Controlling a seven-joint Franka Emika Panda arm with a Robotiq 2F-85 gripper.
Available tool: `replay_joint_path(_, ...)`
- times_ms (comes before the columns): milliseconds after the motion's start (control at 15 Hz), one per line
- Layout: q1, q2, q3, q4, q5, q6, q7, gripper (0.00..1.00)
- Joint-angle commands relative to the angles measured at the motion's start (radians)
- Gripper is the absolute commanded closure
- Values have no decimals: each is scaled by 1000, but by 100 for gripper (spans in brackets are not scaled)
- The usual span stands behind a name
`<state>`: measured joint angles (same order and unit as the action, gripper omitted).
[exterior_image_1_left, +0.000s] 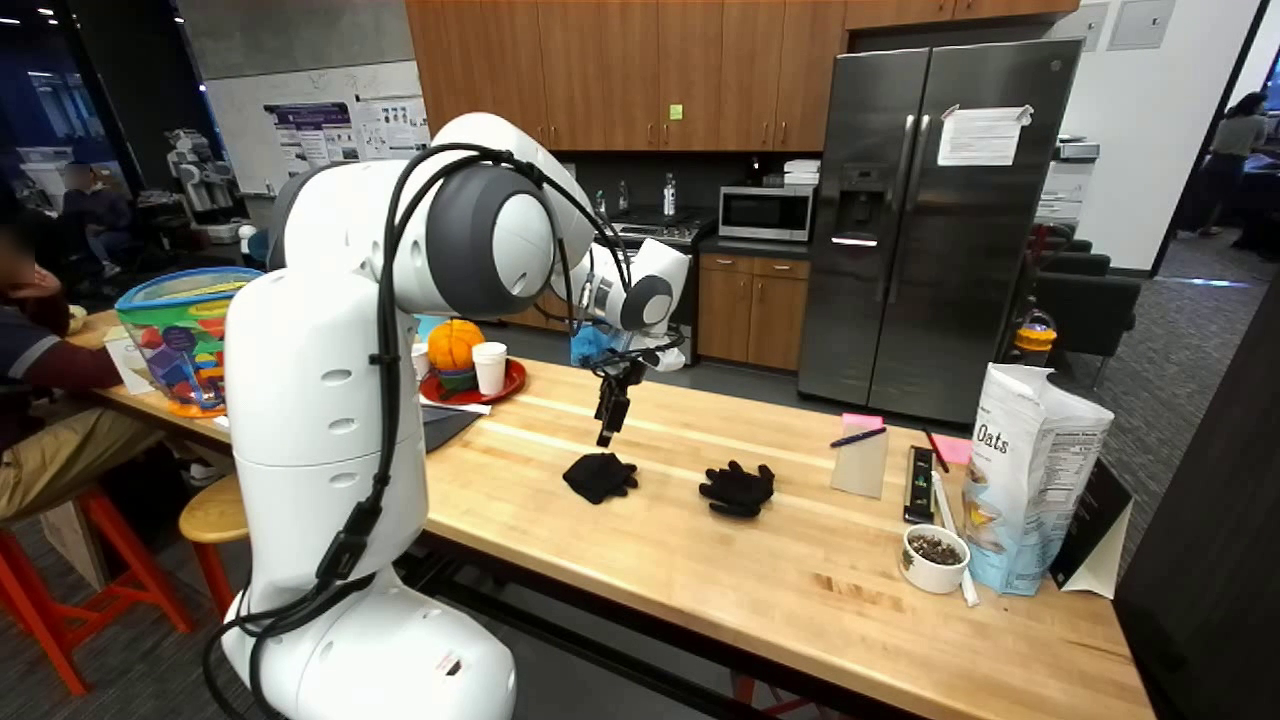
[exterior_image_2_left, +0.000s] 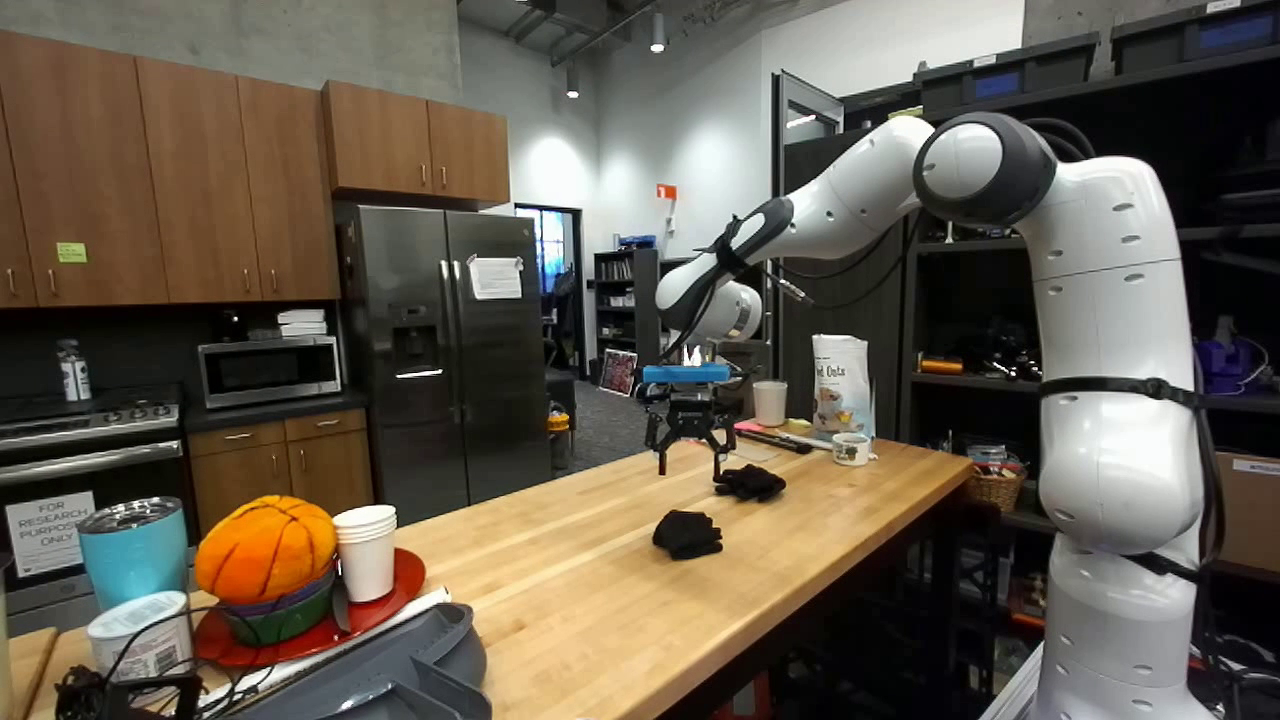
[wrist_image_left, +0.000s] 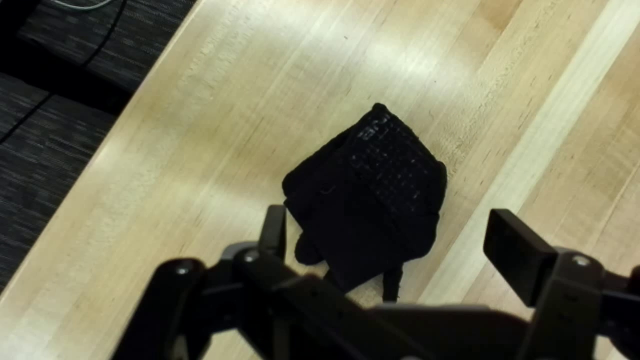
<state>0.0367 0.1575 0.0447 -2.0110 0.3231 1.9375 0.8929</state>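
My gripper (exterior_image_2_left: 690, 470) hangs above the wooden table with its fingers wide apart and nothing between them. Nearest to it is a folded black glove (wrist_image_left: 370, 200), lying on the tabletop beneath. In the wrist view the glove shows a textured patch on its upper part, and its lower edge is partly hidden behind the gripper. Both exterior views show a gap between the fingertips and this black glove (exterior_image_1_left: 600, 477). A second black glove (exterior_image_1_left: 737, 489), fingers spread, lies farther along the table; in an exterior view that second glove (exterior_image_2_left: 751, 482) appears just behind the gripper.
An oats bag (exterior_image_1_left: 1035, 480) and a small white bowl (exterior_image_1_left: 922, 575) with dark contents stand toward one table end, near pens and papers. At the opposite end are a red plate (exterior_image_2_left: 408, 580), an orange plush ball (exterior_image_2_left: 266, 550), white cups (exterior_image_2_left: 366, 555) and a grey tray (exterior_image_2_left: 400, 670).
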Motion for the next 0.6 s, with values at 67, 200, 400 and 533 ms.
replay_joint_path(67,9,0,-9,2,1,-3,-1,0)
replay_joint_path(200,9,0,-9,2,1,-3,-1,0)
replay_joint_path(400,9,0,-9,2,1,-3,-1,0)
replay_joint_path(533,11,-3,-11,-10,7,37,19,0)
